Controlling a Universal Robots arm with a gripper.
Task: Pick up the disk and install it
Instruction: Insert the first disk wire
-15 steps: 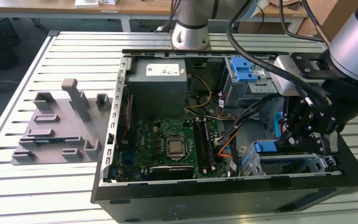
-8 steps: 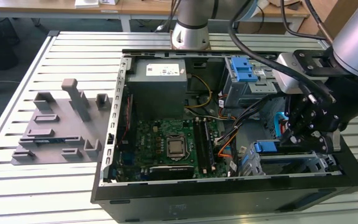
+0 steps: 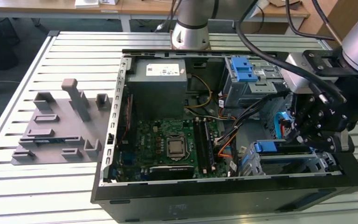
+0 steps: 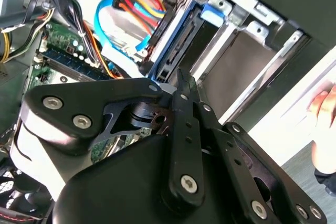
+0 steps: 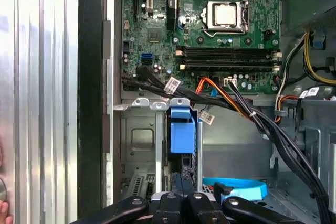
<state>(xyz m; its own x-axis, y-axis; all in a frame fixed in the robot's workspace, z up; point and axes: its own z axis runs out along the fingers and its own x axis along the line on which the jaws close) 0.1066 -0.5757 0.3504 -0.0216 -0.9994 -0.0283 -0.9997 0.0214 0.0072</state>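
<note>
Slatted metal worktop (image 3: pixel 54 186) carries an open case (image 3: pixel 229 205) and grey fixture (image 3: pixel 61 126); wooden desks (image 3: pixel 42 5) stand behind. Disk (image 5: pixel 182 132) sits edge-on in the cage (image 5: pixel 142 145), pincer (image 4: pixel 182 85) close by, grip impossible to tell.

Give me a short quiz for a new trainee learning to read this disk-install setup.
1. True or false: the end effector hangs over bare table, clear of the computer case.
2. In the first wrist view, which colour is the carrier frame of the disk? A red, B blue, C green.
3. In the exterior view, on which side of the end effector does the motherboard lie?

Key: 1 false, it is over the open case, at the drive bays. 2 B. 3 the exterior view's left.
</note>
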